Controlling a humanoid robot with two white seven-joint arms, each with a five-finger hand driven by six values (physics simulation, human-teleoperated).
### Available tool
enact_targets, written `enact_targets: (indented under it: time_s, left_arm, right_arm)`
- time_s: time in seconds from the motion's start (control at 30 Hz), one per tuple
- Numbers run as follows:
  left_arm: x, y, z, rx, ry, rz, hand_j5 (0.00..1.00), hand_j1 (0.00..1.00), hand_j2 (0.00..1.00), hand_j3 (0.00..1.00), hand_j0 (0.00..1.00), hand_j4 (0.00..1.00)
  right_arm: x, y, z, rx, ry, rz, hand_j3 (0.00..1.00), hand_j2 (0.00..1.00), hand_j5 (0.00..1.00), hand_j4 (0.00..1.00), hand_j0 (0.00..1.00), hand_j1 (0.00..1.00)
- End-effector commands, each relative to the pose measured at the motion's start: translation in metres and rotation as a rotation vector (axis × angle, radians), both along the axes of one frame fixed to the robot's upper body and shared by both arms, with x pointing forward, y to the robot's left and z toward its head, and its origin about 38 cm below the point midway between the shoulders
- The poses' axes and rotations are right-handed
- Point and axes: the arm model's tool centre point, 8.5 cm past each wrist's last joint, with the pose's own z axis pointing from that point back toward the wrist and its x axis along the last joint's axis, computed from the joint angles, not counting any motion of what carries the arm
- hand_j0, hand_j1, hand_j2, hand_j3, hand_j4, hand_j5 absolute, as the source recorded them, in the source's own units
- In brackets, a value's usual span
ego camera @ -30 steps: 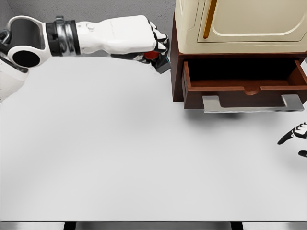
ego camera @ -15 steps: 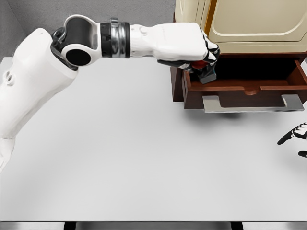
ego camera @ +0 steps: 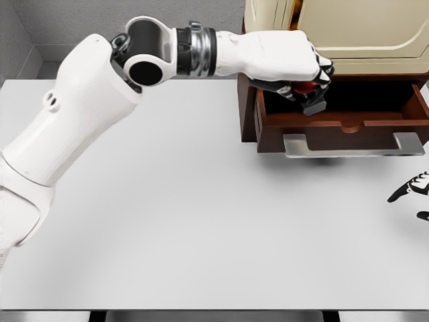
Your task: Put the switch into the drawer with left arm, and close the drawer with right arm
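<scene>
Left hand (ego camera: 295, 67) is gripping the switch (ego camera: 312, 96) over the open drawer (ego camera: 342, 124), positioning for release inside; right hand (ego camera: 410, 191) is waiting open-fingered nearby.

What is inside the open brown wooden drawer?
Over the brown wooden drawer, the white left hand holds a red and grey switch. The drawer's inside looks dark; the hand covers part of it.
</scene>
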Motion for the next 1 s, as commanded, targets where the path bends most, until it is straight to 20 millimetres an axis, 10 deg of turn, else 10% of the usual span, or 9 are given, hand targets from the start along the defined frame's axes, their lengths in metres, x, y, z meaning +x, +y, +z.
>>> enact_targets:
  time_s: [0.0,0.43,0.7,0.97]
  left_arm:
    - [-0.002,-0.009,0.001,-0.016,0.013,-0.011,0.32,0.32,0.32,0.32,0.32,0.32]
    - [0.021,-0.004,-0.015,-0.061,0.104,0.058,0.38,0.38,0.38,0.38,0.38,0.38]
    - [0.025,0.000,-0.012,-0.077,0.111,0.070,0.80,0.80,0.80,0.80,0.80,0.80]
    - [0.022,-0.004,-0.008,-0.086,0.108,0.057,0.87,0.87,0.87,0.87,0.87,0.87]
  right_arm:
    - [0.000,0.000,0.001,0.006,0.001,-0.002,0.67,0.67,0.67,0.67,0.67,0.67]
    - [0.000,0.000,0.000,0.006,0.002,-0.002,0.67,0.67,0.67,0.67,0.67,0.67]
    - [0.000,0.000,0.000,0.006,0.002,-0.002,0.67,0.67,0.67,0.67,0.67,0.67]
    - [0.000,0.000,0.000,0.006,0.002,-0.002,0.67,0.67,0.67,0.67,0.67,0.67]
